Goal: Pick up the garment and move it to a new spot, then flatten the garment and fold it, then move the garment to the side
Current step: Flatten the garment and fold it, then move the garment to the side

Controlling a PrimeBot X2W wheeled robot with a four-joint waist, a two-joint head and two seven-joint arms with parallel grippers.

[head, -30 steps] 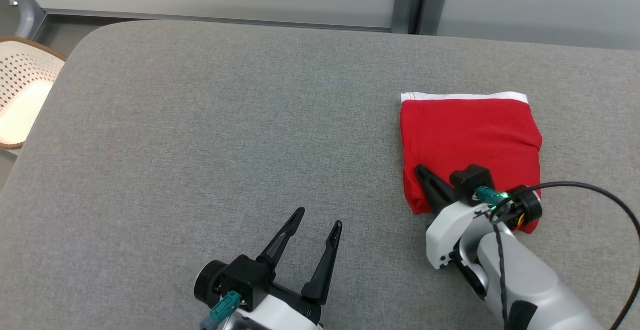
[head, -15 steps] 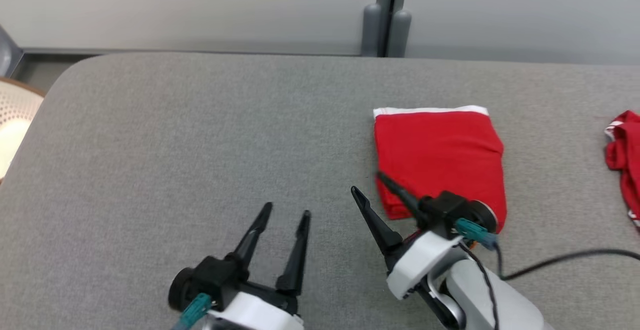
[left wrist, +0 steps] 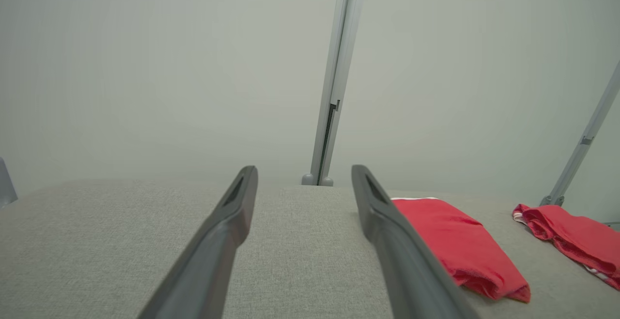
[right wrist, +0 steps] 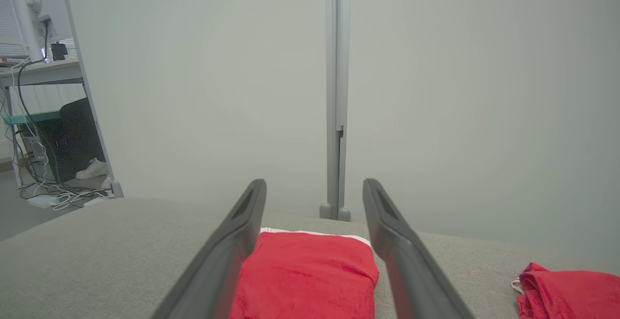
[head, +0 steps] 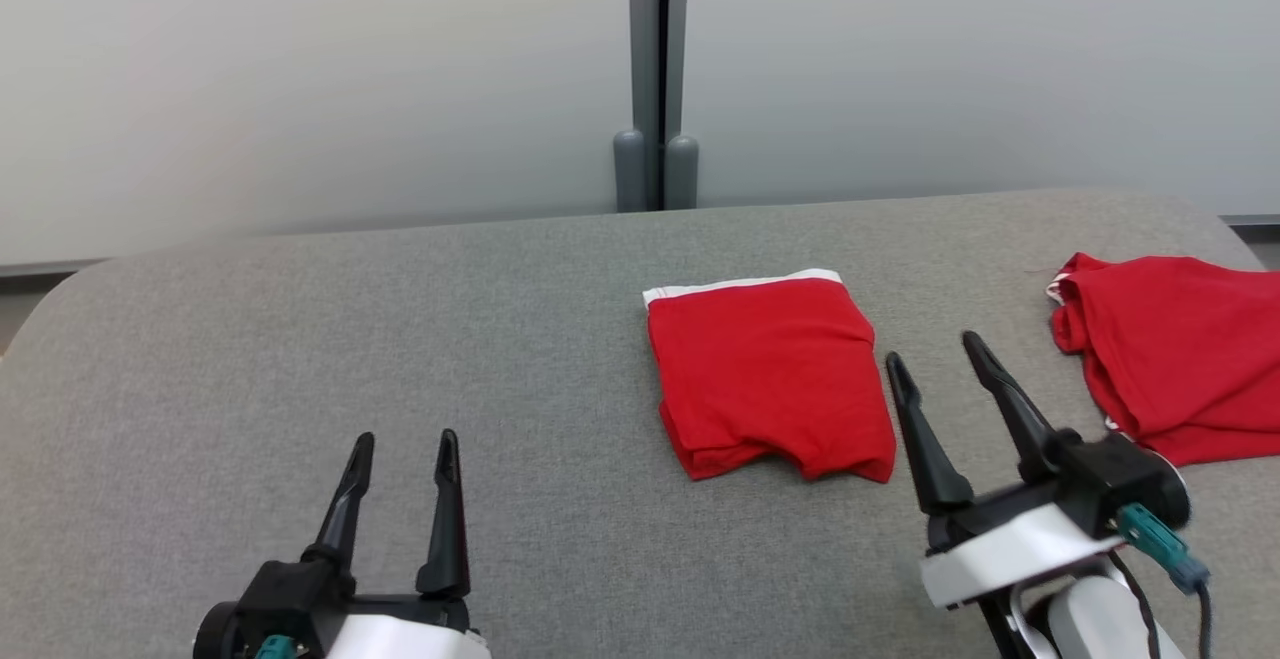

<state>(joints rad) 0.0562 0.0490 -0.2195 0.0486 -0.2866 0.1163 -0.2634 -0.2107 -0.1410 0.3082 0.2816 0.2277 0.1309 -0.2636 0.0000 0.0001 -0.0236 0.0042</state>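
Folded red cloth garment [head: 770, 379] on grey fabric desk [head: 400, 339] | left gripper [head: 406, 436], right gripper [head: 931, 347]: fingers apart, empty | task apparently complete.

The left gripper [head: 406, 435] and right gripper [head: 930, 347] bear long, tapering black fingers [head: 443, 519] on white wrist shells [head: 1010, 549]. A teal plug [head: 1150, 531] trails a dark cable [head: 1204, 619].

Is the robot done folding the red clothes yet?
Apparently. The folded garment lies flat on the grey table. Both pairs of jaws stand open, holding nothing. A garment at the right is already folded.
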